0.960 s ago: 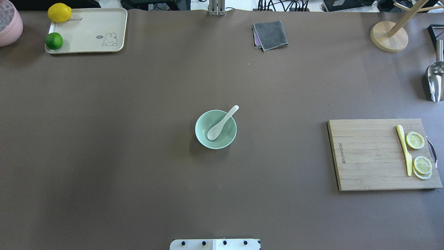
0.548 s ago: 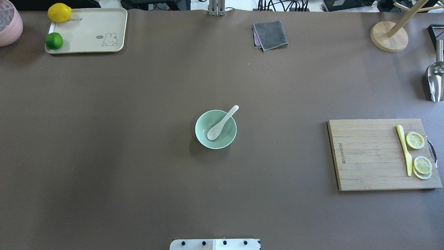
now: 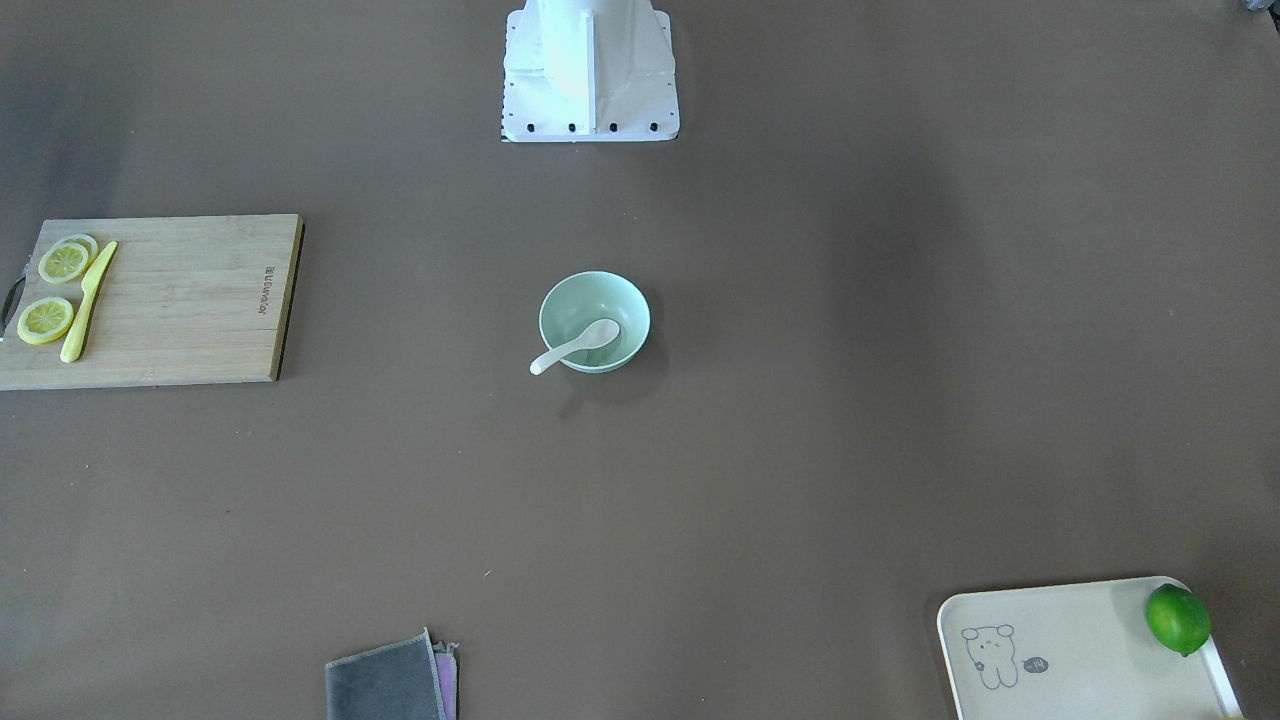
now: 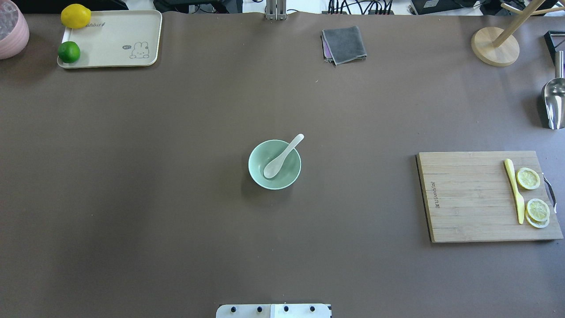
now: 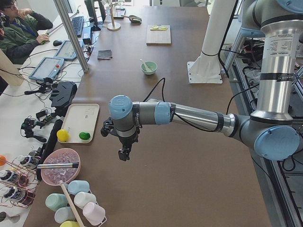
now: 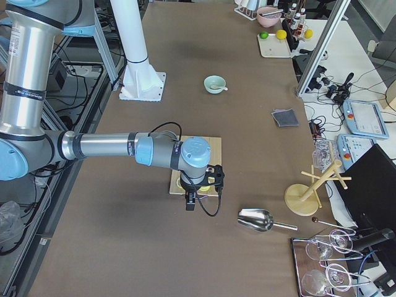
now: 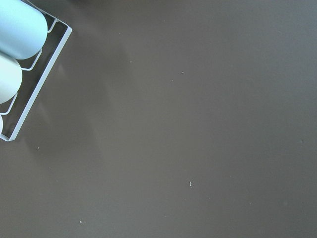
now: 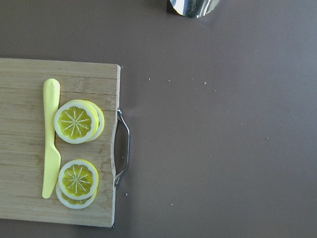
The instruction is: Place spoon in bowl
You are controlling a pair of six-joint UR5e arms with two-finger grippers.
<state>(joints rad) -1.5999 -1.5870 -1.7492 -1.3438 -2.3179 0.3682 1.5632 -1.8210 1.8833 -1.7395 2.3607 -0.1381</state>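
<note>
The white spoon [image 4: 282,157] lies with its scoop down inside the mint-green bowl [image 4: 287,176] at the middle of the surface [image 4: 176,207], its handle propped on the rim, so the placing looks done, while the left fingers [image 5: 123,154] and right fingers [image 6: 190,202] hang well apart from it, and I cannot tell whether they are spread or pressed together.

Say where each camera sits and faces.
Front-facing: across the table, down on bowl; robot base at top.
Overhead: behind robot, same bowl and spoon; base edge.
Exterior left: left end; left arm near.
Exterior right: right end; right arm near.
Left wrist: down on table; no body.
Right wrist: down on cutting board, shared with overhead; no body.
</note>
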